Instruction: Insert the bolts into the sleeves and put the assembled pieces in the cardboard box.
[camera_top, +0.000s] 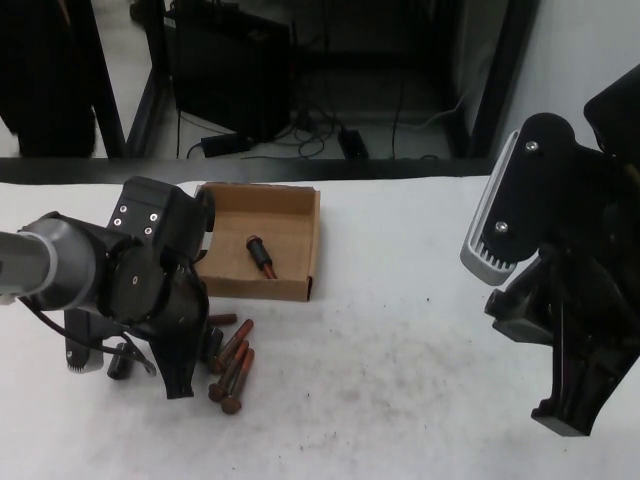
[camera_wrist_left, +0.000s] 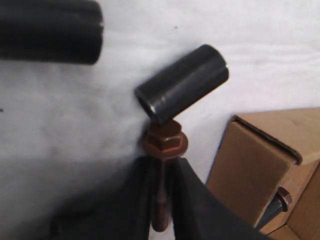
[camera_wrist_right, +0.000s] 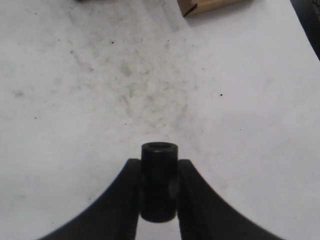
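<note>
My left gripper (camera_wrist_left: 161, 164) is shut on a copper bolt (camera_wrist_left: 164, 141), whose hex head sticks out past the fingertips. The head touches the open end of a black sleeve (camera_wrist_left: 182, 82) lying on the white bench. A second black sleeve (camera_wrist_left: 50, 31) lies farther off. My right gripper (camera_wrist_right: 159, 167) is shut on an upright black sleeve (camera_wrist_right: 159, 182), held above the bench at the right (camera_top: 565, 410). The cardboard box (camera_top: 300, 235) holds one bolt-and-sleeve piece (camera_top: 262, 252). The left arm (camera_top: 150, 280) hangs low beside the box.
Several loose copper bolts (camera_top: 232, 365) lie in front of the box, beside the left arm. A black sleeve (camera_top: 118, 360) lies at the left arm's other side. The box's corner (camera_wrist_right: 210, 5) is far from the right gripper. White bench spreads between the arms.
</note>
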